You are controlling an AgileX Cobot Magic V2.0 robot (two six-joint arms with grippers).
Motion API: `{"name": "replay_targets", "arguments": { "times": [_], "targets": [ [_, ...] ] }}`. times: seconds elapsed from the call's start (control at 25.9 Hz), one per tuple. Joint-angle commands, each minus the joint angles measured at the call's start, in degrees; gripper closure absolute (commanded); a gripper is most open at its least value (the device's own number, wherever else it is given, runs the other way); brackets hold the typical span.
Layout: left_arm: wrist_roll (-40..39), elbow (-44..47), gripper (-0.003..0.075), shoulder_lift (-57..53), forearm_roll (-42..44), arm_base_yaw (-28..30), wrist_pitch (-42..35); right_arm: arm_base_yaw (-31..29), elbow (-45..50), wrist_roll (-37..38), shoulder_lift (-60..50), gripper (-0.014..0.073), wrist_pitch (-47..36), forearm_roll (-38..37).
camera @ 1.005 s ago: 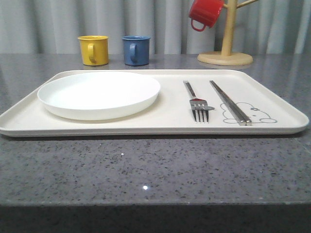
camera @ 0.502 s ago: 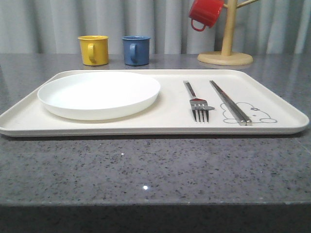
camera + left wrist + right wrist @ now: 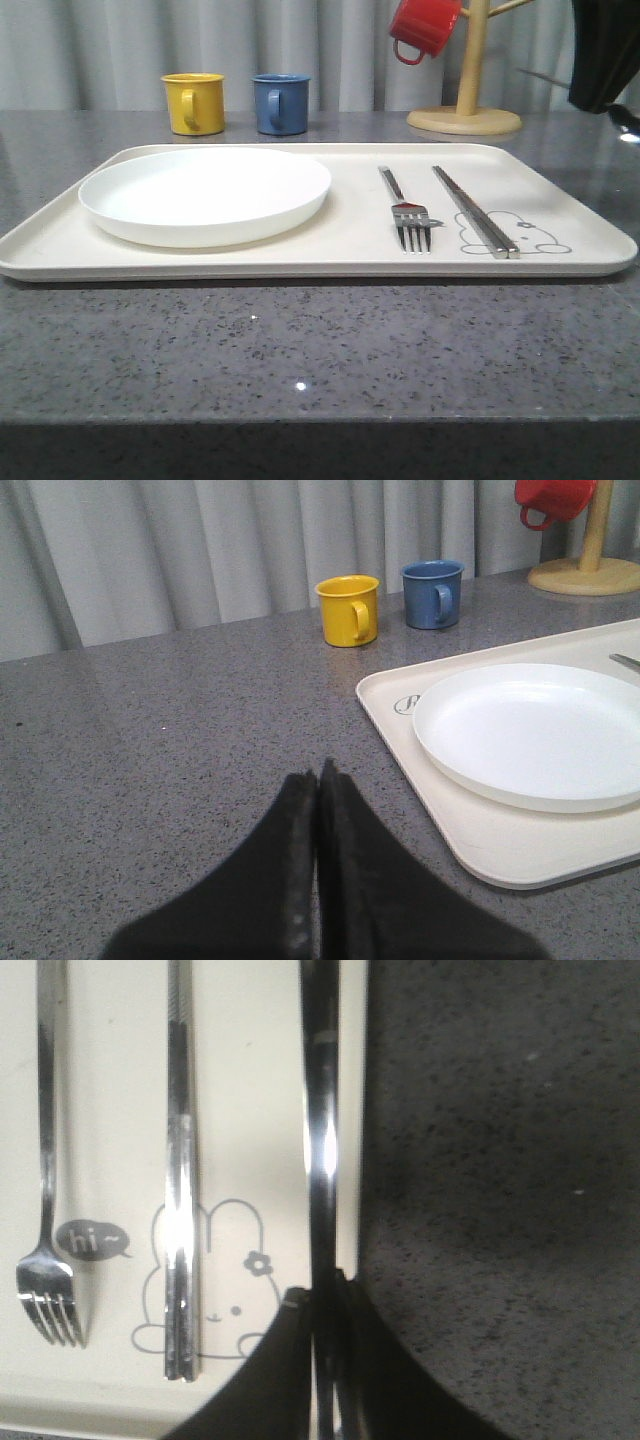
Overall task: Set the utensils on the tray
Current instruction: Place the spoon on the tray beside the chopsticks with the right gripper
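Observation:
The cream tray point(image 3: 300, 270) lies across the table with a fork point(image 3: 405, 205) and a pair of chopsticks point(image 3: 472, 210) on its right half, beside the rabbit drawing. In the right wrist view the fork point(image 3: 45, 1160) and chopsticks point(image 3: 180, 1160) lie side by side. My right gripper point(image 3: 320, 1290) is shut on a slim silver spoon handle point(image 3: 322, 1140), held above the tray's right rim point(image 3: 350, 1110); the bowl is hidden. My left gripper point(image 3: 318, 775) is shut and empty over bare table, left of the tray point(image 3: 520, 850).
A round white plate point(image 3: 205, 190) fills the tray's left half. Yellow mug point(image 3: 193, 102) and blue mug point(image 3: 280, 103) stand behind the tray. A wooden mug tree point(image 3: 466, 110) with a red mug point(image 3: 422, 28) stands at the back right. My right arm point(image 3: 603, 55) hangs at the upper right.
My right arm has come into the front view at the upper right, with a glint of metal below it. Fork, chopsticks and plate have not moved.

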Motion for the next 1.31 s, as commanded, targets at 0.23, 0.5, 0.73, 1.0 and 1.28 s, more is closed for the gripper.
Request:
{"name": "replay_targets", "arguments": {
  "times": [0.23, 0.5, 0.73, 1.0, 1.28],
  "targets": [
    [-0.63, -1.61, 0.0738, 0.65, -0.54, 0.16, -4.69, 1.03, -1.21, 1.52, 5.31, 0.0598, 1.42, 1.31],
    [-0.63, -1.61, 0.0738, 0.65, -0.54, 0.16, -4.69, 1.03, -1.21, 4.82, 7.58, 0.0598, -1.01, 1.31],
    [-0.63, -1.61, 0.0738, 0.65, -0.54, 0.16, -4.69, 1.03, -1.21, 4.82, 8.61, 0.0571, -1.9, 1.03],
    [-0.63, -1.61, 0.0738, 0.65, -0.54, 0.16, -4.69, 1.03, -1.54, 4.82, 9.73, 0.042, -1.24, 0.97],
    [-0.63, -1.61, 0.0738, 0.65, -0.54, 0.16, -4.69, 1.03, -3.18, 4.38, 4.94, 0.0242, -2.44, 0.57]
  ]
}}
